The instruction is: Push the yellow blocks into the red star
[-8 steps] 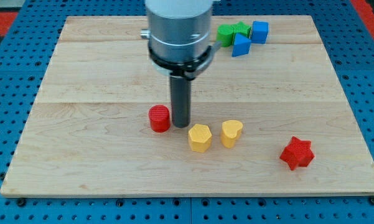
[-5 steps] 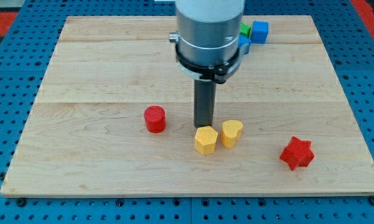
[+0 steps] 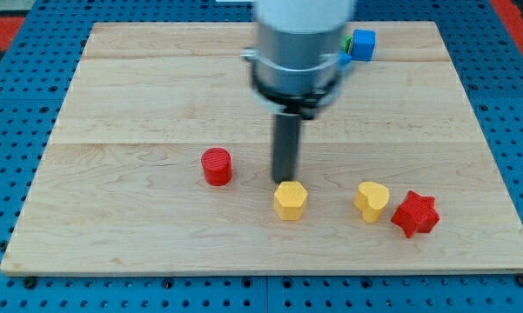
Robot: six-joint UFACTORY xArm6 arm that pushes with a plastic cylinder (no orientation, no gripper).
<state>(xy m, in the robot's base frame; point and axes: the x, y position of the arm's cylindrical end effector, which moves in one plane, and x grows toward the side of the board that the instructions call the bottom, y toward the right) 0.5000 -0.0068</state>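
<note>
My tip (image 3: 285,180) stands just above the yellow hexagonal block (image 3: 290,200) in the view, touching or almost touching its upper edge. The yellow heart-shaped block (image 3: 372,201) lies to the right, close beside the red star (image 3: 415,214) at the lower right; whether they touch I cannot tell. The red cylinder (image 3: 216,166) sits to the left of my tip, apart from it.
A blue block (image 3: 363,43) shows at the view's top right of the wooden board (image 3: 113,104). A bit of green block (image 3: 342,41) peeks out beside the arm's body, which hides the rest of that cluster.
My tip moved right from beside the red cylinder to above the yellow hexagon. The yellow heart slid right, ending next to the red star. The hexagon shifted slightly.
</note>
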